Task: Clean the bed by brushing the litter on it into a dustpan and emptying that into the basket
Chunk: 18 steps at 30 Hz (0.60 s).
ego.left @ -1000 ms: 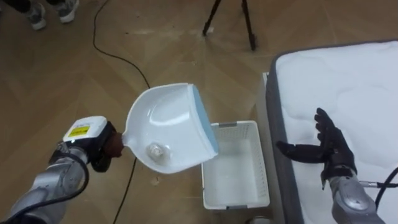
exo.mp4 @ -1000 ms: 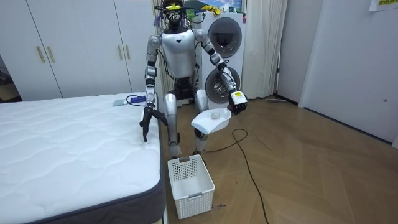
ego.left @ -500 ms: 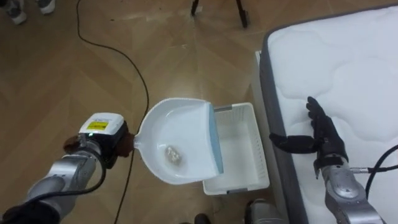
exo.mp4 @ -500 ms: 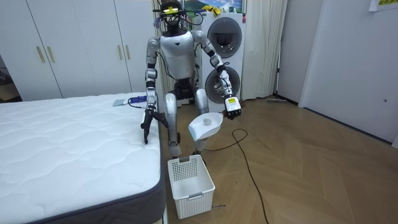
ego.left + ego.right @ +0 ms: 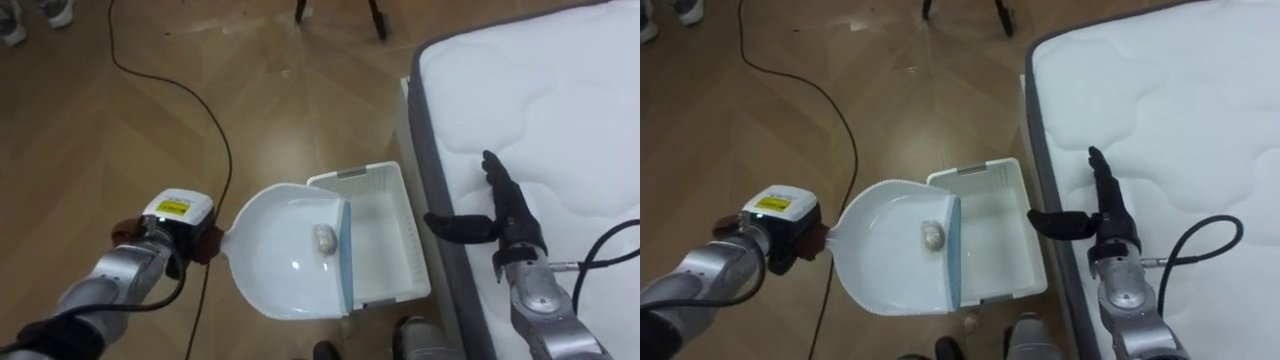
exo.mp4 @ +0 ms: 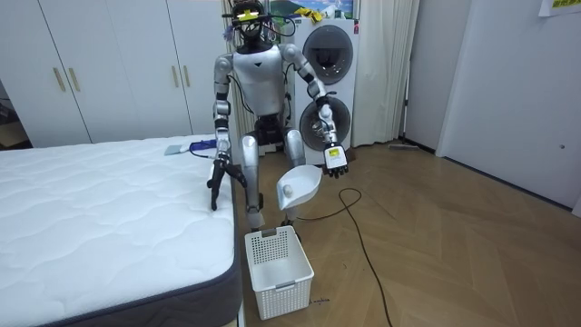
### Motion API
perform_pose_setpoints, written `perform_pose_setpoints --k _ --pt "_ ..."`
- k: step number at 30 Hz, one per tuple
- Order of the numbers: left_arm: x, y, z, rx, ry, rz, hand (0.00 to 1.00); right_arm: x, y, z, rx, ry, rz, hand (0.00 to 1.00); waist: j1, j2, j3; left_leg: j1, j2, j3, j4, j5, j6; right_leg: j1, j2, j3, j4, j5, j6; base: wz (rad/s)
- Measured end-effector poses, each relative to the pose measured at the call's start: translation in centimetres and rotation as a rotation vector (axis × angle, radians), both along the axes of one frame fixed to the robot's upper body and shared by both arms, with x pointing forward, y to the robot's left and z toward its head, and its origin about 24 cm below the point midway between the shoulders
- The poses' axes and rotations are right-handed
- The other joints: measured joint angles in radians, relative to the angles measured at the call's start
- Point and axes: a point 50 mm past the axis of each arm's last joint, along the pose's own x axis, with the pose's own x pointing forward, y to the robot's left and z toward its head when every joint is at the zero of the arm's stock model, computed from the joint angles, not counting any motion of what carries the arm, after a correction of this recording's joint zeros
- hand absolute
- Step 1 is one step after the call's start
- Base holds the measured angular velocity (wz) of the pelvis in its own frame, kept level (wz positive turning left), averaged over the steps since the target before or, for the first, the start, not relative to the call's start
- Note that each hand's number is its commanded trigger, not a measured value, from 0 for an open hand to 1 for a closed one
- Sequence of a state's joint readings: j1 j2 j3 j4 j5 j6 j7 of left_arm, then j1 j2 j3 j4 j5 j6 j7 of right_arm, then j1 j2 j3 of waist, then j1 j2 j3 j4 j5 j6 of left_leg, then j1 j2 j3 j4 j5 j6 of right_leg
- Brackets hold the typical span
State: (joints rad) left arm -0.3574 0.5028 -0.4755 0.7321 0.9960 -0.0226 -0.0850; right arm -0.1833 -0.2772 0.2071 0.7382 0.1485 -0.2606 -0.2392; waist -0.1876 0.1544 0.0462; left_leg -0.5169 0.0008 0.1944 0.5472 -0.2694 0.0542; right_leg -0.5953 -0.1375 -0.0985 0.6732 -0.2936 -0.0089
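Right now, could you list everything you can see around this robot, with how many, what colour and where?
mattress: one, white with grey side, at the robot's right.
basket: one, white, on the floor beside the mattress.
dustpan: one, white with pale blue lip, held in the air by the basket.
lump: one, whitish, in the dustpan near its lip.
tripod: one, black, legs on the floor beyond the basket.
washing machines: two, white, stacked behind the robot.
wardrobe: one, white, along the wall.
left hand: one, dark, fingers curled round the dustpan's handle.
right hand: one, black, fingers straight, over the mattress edge.
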Motion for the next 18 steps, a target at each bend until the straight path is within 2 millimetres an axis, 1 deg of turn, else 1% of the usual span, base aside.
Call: perform_pose_setpoints --k 6,11,18 --pt "0.7 1.1 0.8 0.057 0.021 0.02 1.0 0.2 0.3 0.1 -0.005 -0.007 0.004 0.0 -0.001 0.009 0.0002 0.013 0.003 0.022 -0.013 0.0 0.0 -0.002 0.003 0.013 0.0 0.001 -0.001 -0.07" --pt "0.3 2.0 0.6 0.109 0.06 0.023 1.0 0.3 0.6 0.1 -0.023 -0.009 0.004 0.0 -0.004 0.014 -0.0001 0.017 0.003 0.025 -0.018 0.0 0.0 -0.002 0.003 0.014 0.002 0.001 -0.002 -0.03" --pt "0.0 3.3 0.4 0.145 0.088 0.053 1.0 0.3 0.6 0.3 -0.031 -0.024 -0.015 0.0 -0.005 0.028 0.0004 0.024 0.003 0.032 -0.026 0.001 0.0 0.0 0.001 0.014 0.0 0.004 -0.001 -0.01"
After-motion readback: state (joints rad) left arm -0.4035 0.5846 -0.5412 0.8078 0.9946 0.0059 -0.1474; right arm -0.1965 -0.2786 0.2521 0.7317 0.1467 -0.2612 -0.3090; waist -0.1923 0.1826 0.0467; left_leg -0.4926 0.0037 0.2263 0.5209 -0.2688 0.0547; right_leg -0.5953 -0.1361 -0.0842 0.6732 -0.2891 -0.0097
